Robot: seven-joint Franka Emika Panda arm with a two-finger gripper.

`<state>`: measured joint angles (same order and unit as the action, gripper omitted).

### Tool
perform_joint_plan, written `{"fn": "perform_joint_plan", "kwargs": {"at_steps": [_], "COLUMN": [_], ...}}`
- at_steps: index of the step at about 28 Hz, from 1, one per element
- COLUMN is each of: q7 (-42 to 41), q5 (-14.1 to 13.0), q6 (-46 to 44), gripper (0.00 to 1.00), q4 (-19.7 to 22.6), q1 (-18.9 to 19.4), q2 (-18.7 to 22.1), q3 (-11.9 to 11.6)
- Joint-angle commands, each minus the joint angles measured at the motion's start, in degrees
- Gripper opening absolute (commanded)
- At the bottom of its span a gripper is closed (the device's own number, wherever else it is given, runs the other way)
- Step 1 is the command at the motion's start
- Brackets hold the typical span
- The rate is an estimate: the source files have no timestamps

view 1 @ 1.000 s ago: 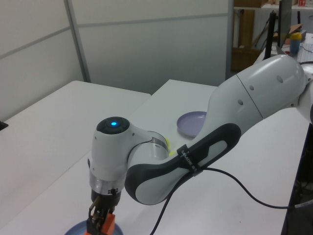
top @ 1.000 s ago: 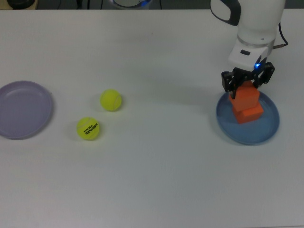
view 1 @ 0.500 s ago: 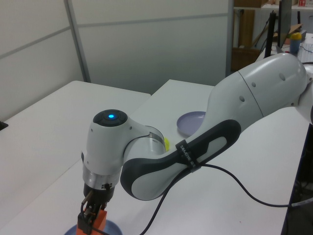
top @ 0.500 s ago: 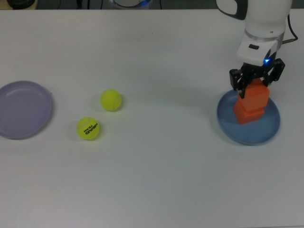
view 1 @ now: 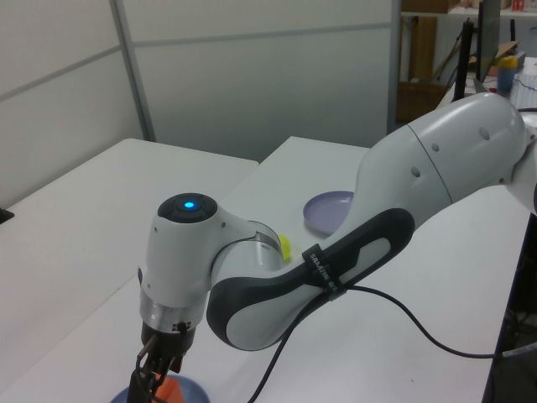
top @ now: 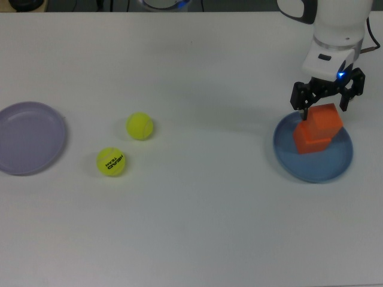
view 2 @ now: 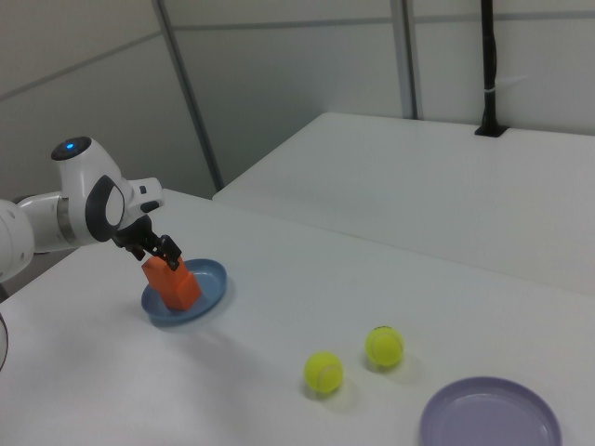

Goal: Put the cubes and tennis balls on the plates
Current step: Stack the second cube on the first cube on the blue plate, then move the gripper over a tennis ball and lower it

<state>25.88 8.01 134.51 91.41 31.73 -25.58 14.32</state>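
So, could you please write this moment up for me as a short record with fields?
gripper: open, jaws spread just above the upper cube, holding nothing
cubes: two orange cubes stacked on the blue plate, the upper one sitting skewed on the lower
blue plate: at the top view's right, carrying both cubes
lavender plate: at the top view's left, nothing on it
tennis balls: plain ball and lettered ball, both on the table between the plates, on neither plate
left to do: both tennis balls
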Motion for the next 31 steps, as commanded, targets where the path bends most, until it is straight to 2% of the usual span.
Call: {"fn": "perform_joint_plan", "kwargs": {"at_steps": [1, 6, 12, 14, 17, 18, 22, 23, 27, 31], "q7": [1.9, 2.6, 0.7, -2.3, -5.4, -7.6, -11.2, -12.4, -14.4, -19.3], "q5": [1.6, 0.6, 0.5, -0.3, -2.8, -4.6, -6.3, -6.4, -6.7, -9.5], "q6": [0.6, -0.7, -11.5, -14.4, -15.6, -15.7, -15.9, -16.1, -16.5, -16.1], "gripper": [1.0, 1.0, 1.0, 1.0, 1.0, 1.0, 1.0, 1.0, 1.0, 1.0], "q4": [-0.8, -0.8, -0.4, 0.2, 1.9, 3.6, 6.8, 8.0, 9.0, 11.5], "q1": [0.1, -0.9, -4.3, -5.1, -5.9, -6.0, -6.1, -6.1, -6.7, -7.6], "q2": [-0.6, 1.4, 6.6, 8.6, 10.9, 12.4, 14.5, 14.9, 14.9, 14.6], "q3": [0.2, -0.1, -1.9, -3.9, -7.2, -9.8, -14.7, -16.6, -19.9, -23.2]}}
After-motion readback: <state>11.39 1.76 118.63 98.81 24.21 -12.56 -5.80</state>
